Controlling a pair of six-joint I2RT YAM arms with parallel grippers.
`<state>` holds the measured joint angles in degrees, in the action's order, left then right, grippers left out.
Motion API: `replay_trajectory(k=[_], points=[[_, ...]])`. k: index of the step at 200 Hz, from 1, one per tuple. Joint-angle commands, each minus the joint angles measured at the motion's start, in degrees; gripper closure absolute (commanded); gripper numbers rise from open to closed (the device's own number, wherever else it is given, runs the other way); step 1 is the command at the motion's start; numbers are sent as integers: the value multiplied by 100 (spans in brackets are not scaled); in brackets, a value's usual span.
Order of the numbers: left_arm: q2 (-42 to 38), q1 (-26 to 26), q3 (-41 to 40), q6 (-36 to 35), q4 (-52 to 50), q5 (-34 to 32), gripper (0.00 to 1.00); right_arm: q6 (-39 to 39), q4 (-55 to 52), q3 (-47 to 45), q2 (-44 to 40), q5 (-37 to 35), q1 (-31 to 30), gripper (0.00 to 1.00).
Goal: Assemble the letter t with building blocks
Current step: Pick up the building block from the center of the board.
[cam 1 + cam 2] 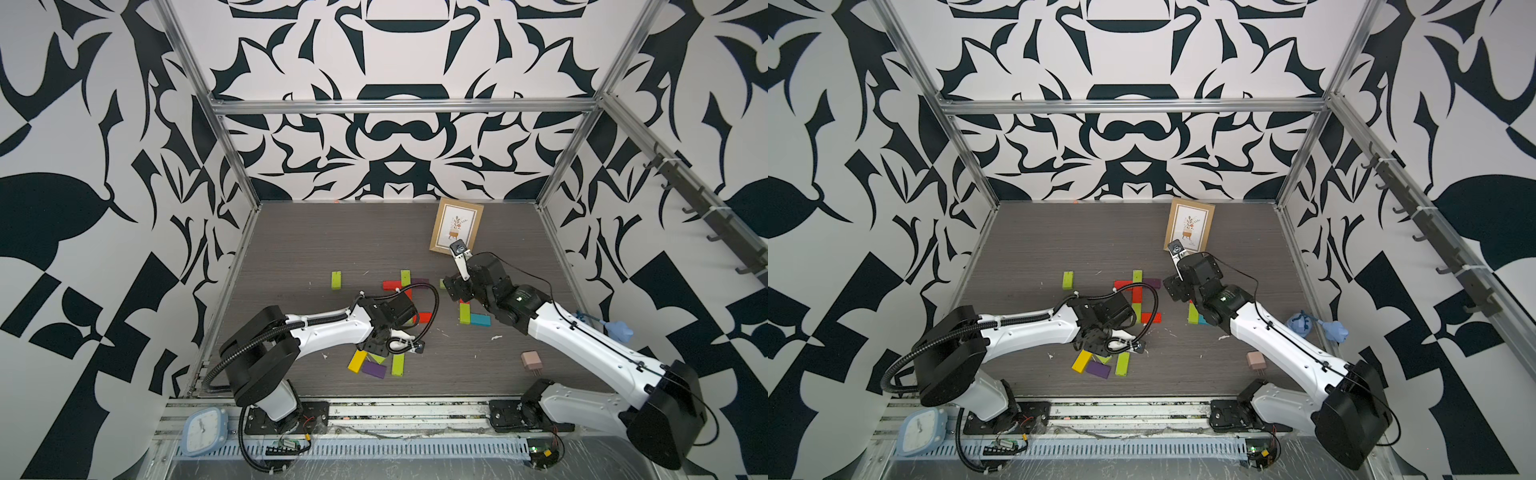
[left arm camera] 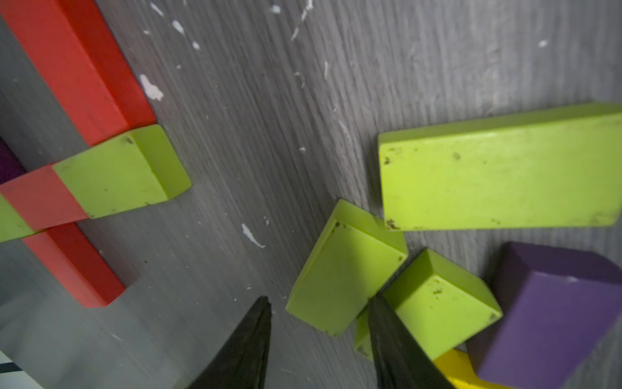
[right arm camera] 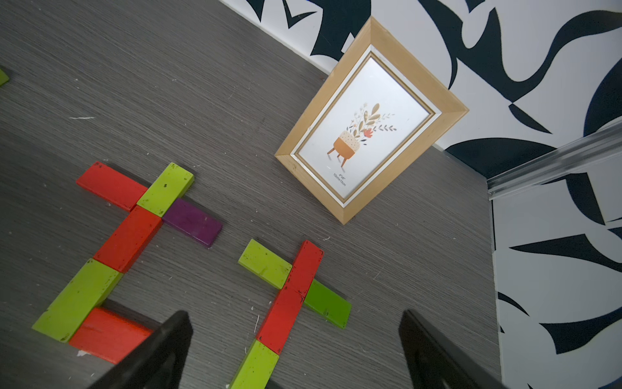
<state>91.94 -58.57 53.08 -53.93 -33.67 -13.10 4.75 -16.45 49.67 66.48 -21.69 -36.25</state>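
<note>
**Desk:** What do the top views give you?

**Me:** In both top views my left arm [image 1: 324, 328] reaches over a loose pile of building blocks [image 1: 376, 365] near the front of the table [image 1: 291, 249]. I can pick out a yellow block [image 1: 357, 360], a purple block [image 1: 373, 369] and a long lime block [image 1: 398, 365]. The wrist hides the fingers. My right arm [image 1: 1279, 345] hangs over the middle, above flat rows of red and lime. A lone lime block [image 1: 1067, 280] lies toward the left wall with bare table all round. The picture frame [image 1: 456, 226] stands at the back. The plug adapter [image 1: 531, 360] sits front right, well apart from the pile.

**Desk:** And the left wrist?

**Me:** My left gripper [image 2: 319, 299] stands partly open. A small lime block [image 2: 346, 269] lies between the tips, touching a second lime block [image 2: 437, 303]. One finger [image 2: 390, 336] sits at their seam and the other is clear, with a strip of table showing. I see nothing clamped. There is open table between the pile and the red-and-lime row.

**Desk:** Right wrist?

**Me:** My right gripper [image 3: 295, 315] is spread wide and holds nothing. Below it lie a first cross [image 3: 128, 235] of red, lime and purple and a second cross [image 3: 304, 266] of red and green. Bare table runs between them, and the frame stands beyond, near the wall.
</note>
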Motion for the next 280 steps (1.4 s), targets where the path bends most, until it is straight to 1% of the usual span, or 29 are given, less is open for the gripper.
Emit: replay_trajectory(k=[1,77,136,157,194,231,280], points=[[144,-49,-98,-231,-111,-53,49,34,96,8,-179,-141,-5,0],[-41,-127,-178,-438,-161,97,48,43,80,-1,-326,-170,-7,0],[205,-124,-6,-364,-254,98,48,34,71,-3,-419,-176,-7,1],[234,-111,48,-311,-344,260,49,22,89,-15,-444,-149,-5,0],[383,-103,135,-258,-438,364,49,14,115,-26,-439,-116,-6,0],[504,-42,213,-231,-473,489,51,14,126,-27,-449,-105,-6,0],[607,34,298,-140,-457,514,60,17,133,-19,-424,-98,-10,1]])
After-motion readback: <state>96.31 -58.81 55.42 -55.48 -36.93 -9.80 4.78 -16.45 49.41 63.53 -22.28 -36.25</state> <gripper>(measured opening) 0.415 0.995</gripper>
